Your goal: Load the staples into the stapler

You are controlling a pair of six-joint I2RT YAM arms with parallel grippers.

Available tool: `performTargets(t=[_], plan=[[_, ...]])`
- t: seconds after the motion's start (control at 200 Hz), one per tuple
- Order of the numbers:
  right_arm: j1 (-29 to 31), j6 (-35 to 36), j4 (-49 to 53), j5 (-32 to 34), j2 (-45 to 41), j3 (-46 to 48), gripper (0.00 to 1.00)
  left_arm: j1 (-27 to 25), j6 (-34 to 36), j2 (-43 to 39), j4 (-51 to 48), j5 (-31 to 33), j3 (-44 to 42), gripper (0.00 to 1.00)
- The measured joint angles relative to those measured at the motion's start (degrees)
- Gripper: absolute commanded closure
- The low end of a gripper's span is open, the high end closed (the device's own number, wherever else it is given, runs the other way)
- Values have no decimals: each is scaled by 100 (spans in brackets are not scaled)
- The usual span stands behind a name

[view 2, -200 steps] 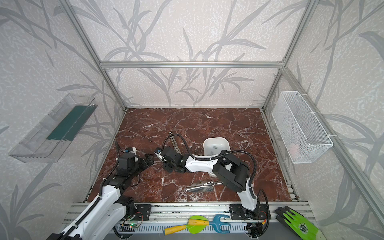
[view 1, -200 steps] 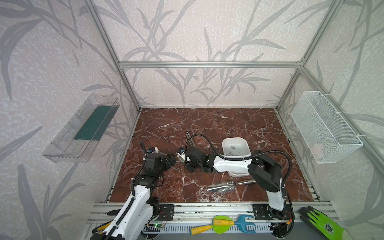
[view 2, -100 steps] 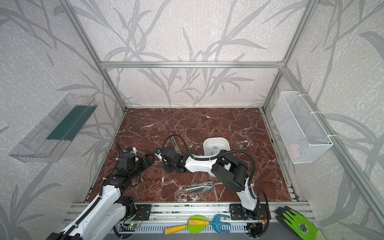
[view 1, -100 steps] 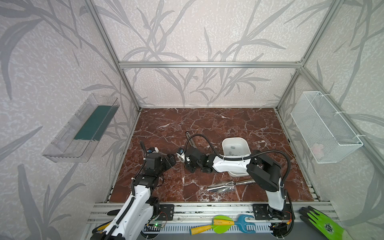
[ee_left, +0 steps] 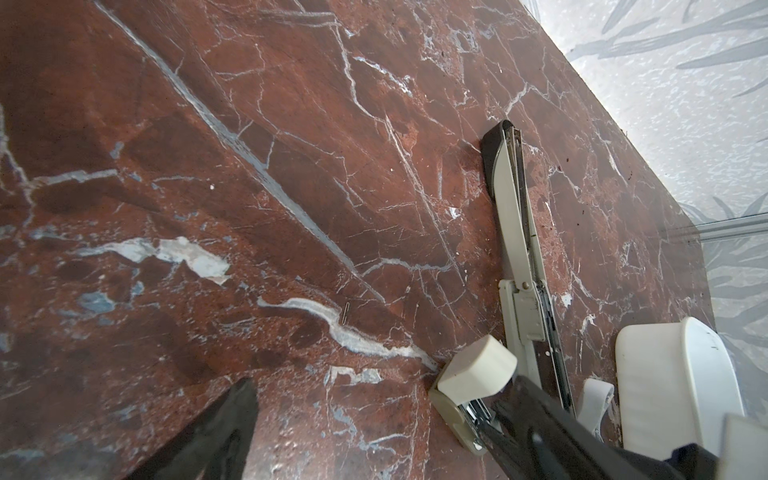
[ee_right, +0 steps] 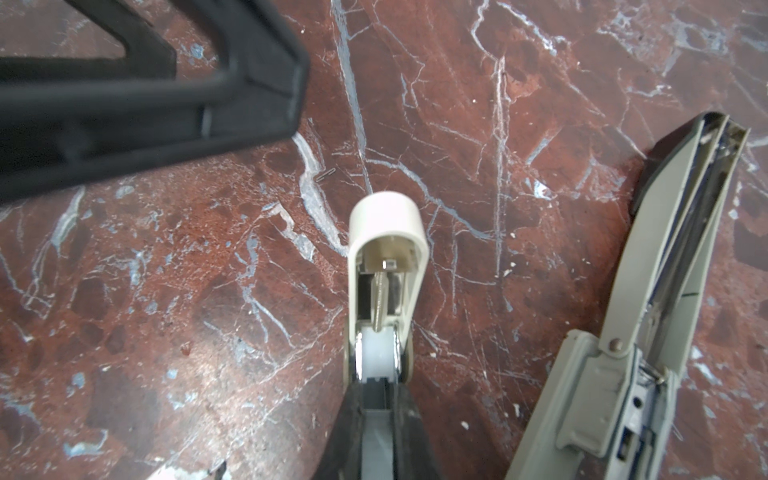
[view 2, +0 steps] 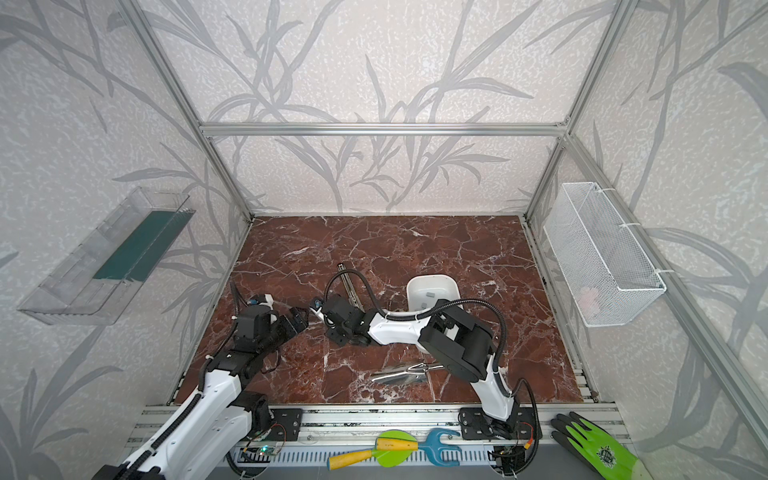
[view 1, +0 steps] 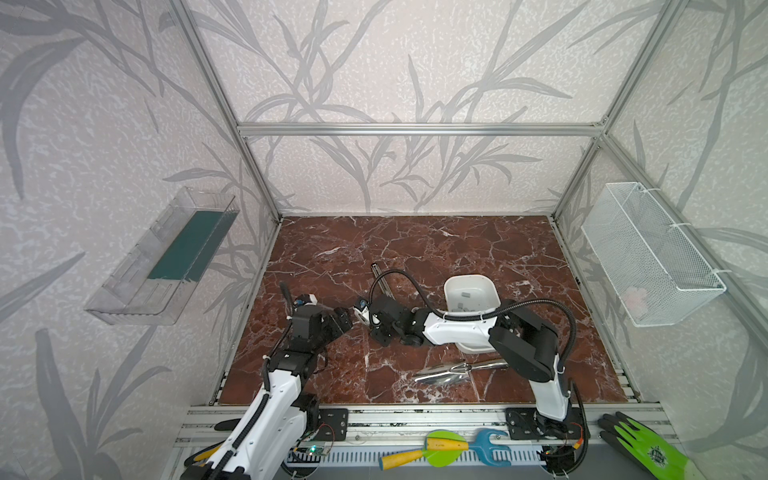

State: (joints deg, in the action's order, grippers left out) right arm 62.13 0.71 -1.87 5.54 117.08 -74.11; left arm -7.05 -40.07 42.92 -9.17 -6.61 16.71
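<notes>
Your right gripper (ee_right: pixel 380 386) is pinched on the cream-capped pusher (ee_right: pixel 386 249) and holds it low over the worktop (ee_right: pixel 166 291). The cap points toward the left gripper (view 1: pixel 347 320), which stands spread and empty close by. The stapler (ee_right: pixel 665 270) lies open just beside the pusher, with its long axis running away from you toward the back wall.

The staples (view 1: pixel 465 294) are grey strips in the white bowl (view 1: pixel 469 278) (too small here to count). One loose staple (ee_left: pixel 345 312) also lies on the bare worktop near the pusher.

The coming move turns on one relation. The bowl sits to the right of both grippers, past the stapler and tucked against the right forearm. By my reading the right arm is nearer but its gripper is occupied. The free left gripper would have to reach over the stapler and the right arm to get a strip.
</notes>
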Motion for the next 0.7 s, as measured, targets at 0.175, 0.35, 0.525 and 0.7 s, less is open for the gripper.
performTargets(t=[0.175, 0.35, 0.525, 0.7], plan=[[-2, 0, 0, 0, 2, 0, 90, 0, 0, 0, 22, -2, 0, 5], [-4, 0, 0, 0, 2, 0, 90, 0, 0, 0, 22, -15, 0, 5], [-7, 2, -4, -26, 4, 0, 90, 0, 0, 0, 22, -17, 0, 5], [-17, 0, -48, -98, 59, 0, 90, 0, 0, 0, 22, -17, 0, 5]])
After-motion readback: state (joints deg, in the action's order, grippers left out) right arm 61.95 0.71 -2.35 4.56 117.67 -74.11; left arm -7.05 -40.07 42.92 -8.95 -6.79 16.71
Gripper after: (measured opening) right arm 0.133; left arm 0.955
